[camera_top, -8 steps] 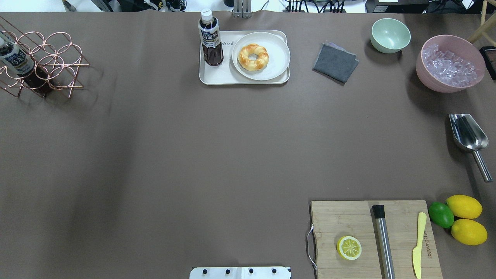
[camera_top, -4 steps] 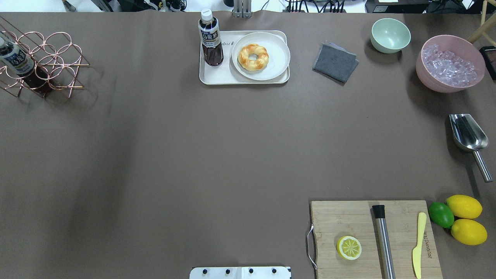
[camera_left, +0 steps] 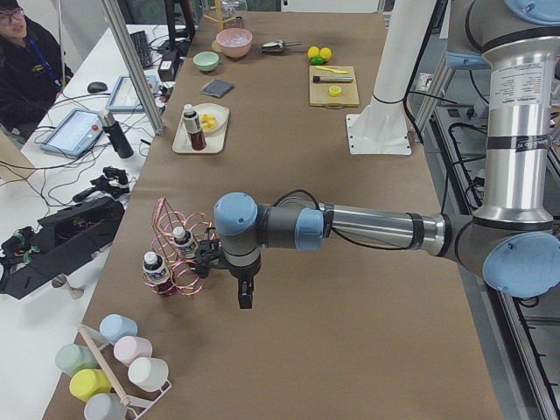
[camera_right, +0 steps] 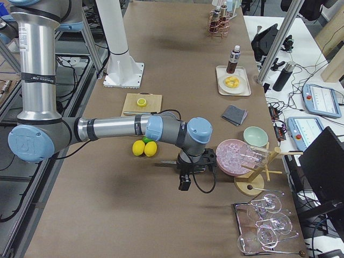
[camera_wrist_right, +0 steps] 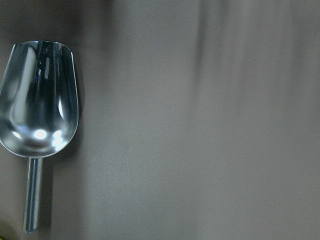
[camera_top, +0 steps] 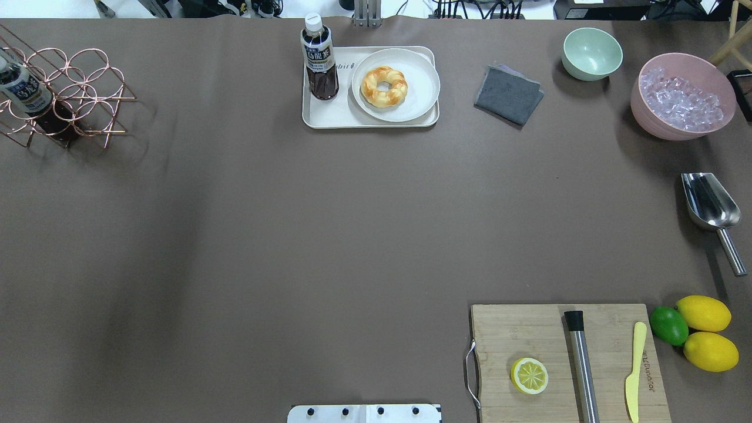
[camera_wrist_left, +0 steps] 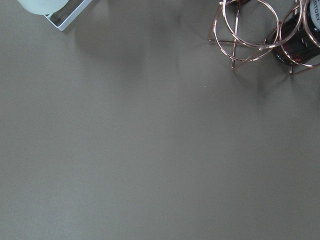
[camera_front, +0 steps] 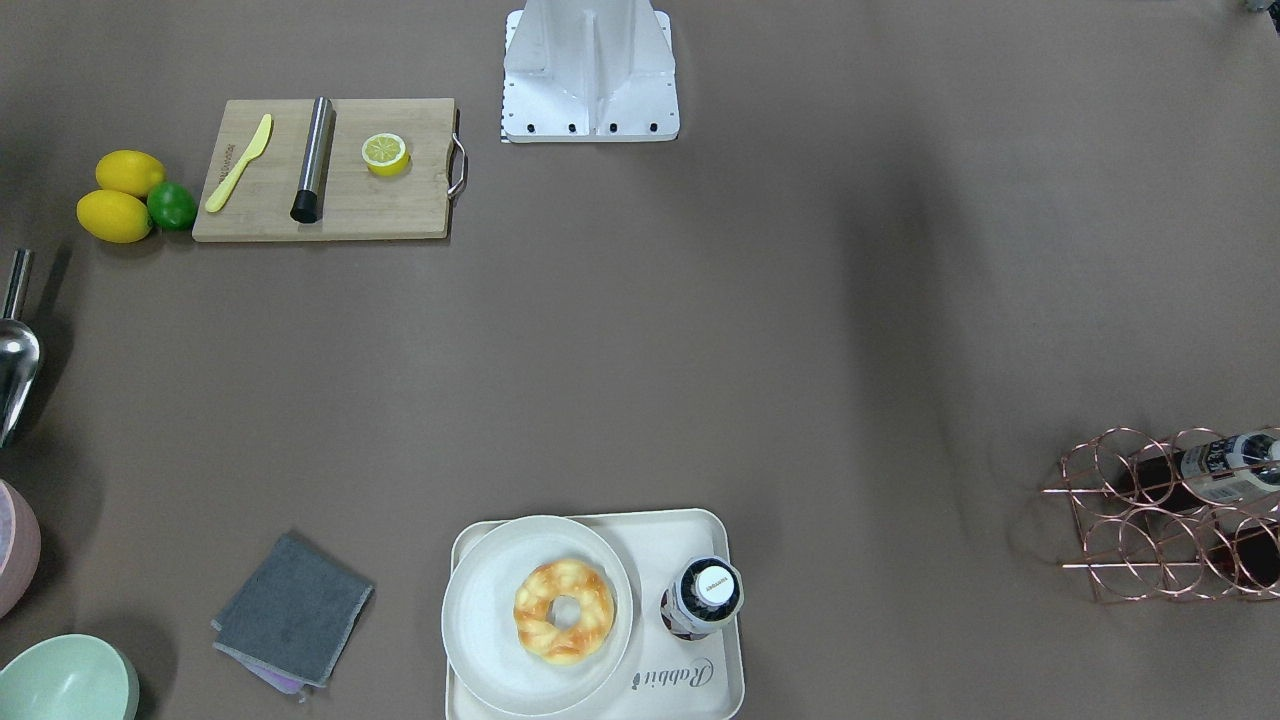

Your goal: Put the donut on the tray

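The donut, twisted and golden with orange-brown patches, lies on a round white plate. The plate sits on the cream tray at the far middle of the table. The donut also shows in the front-facing view, with the tray's "Rabbit" script beside it. My left gripper hangs over the table near the copper rack, far from the tray. My right gripper hangs near the pink bowl. Neither holds anything that I can see. I cannot tell whether they are open or shut.
A dark drink bottle stands on the tray's left part. A grey cloth, green bowl, pink ice bowl and metal scoop lie right. A cutting board holds a halved lemon. A copper rack stands far left.
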